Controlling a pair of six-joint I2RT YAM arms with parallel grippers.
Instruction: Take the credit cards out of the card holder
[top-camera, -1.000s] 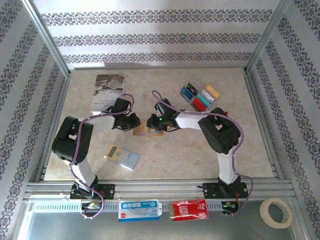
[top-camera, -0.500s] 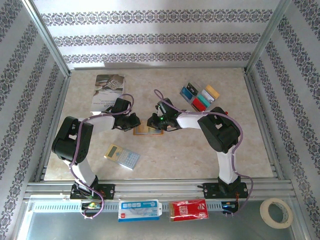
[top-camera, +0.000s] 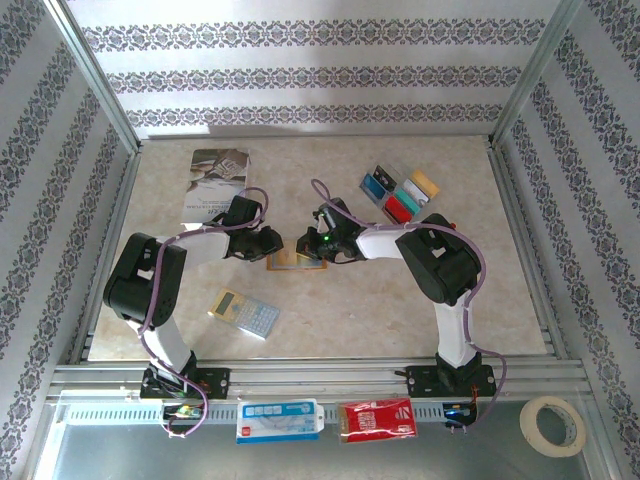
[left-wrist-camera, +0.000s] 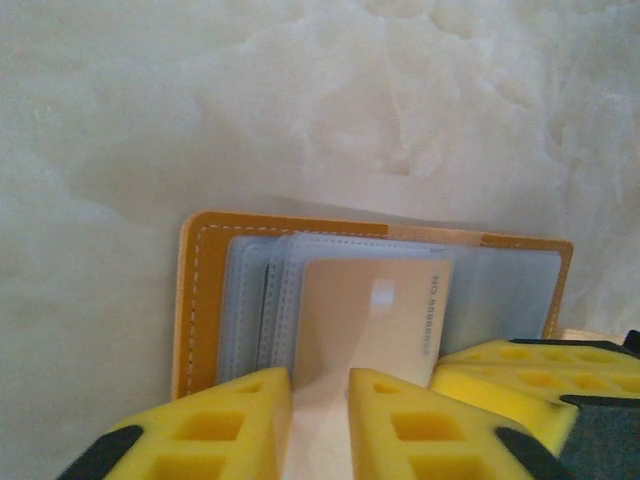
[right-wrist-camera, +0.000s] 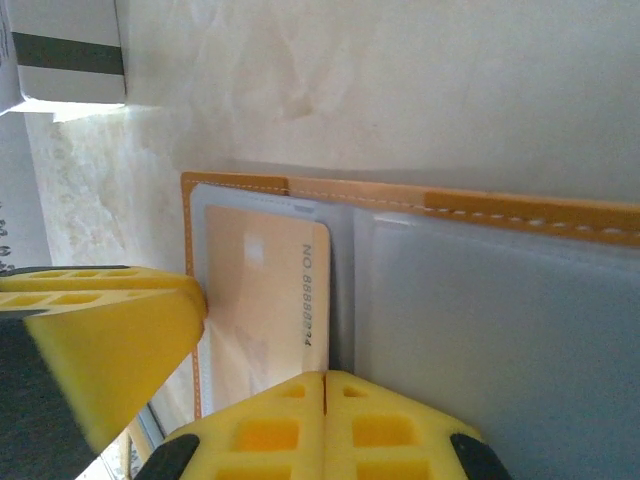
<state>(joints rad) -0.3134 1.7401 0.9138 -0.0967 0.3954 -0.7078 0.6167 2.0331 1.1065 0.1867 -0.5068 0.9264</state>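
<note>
The card holder (top-camera: 297, 262) lies open on the table between both grippers, orange-tan rim (left-wrist-camera: 190, 300) and blue-grey pockets (right-wrist-camera: 500, 340) up. A gold credit card (left-wrist-camera: 375, 310) rests on its inner panel, partly out of a pocket, its printed number (right-wrist-camera: 312, 295) showing. My left gripper (left-wrist-camera: 320, 385) sits low over the card's near end, fingers a little apart with the card showing in the gap. My right gripper (right-wrist-camera: 323, 380) is shut, probably with something thin between its fingers, its tips on the holder beside the card's edge. Several credit cards (top-camera: 400, 195), blue, teal, red and gold, lie at the back right.
A grey book (top-camera: 215, 183) lies at the back left. The calculator (top-camera: 245, 314) sits in front of the left arm. On the front rail are a blue packet (top-camera: 278, 419), a red packet (top-camera: 376, 418) and a tape roll (top-camera: 553, 424).
My right gripper's fingers have come nearly together. My left gripper's fingers have parted slightly. Both arms have barely shifted over the holder.
</note>
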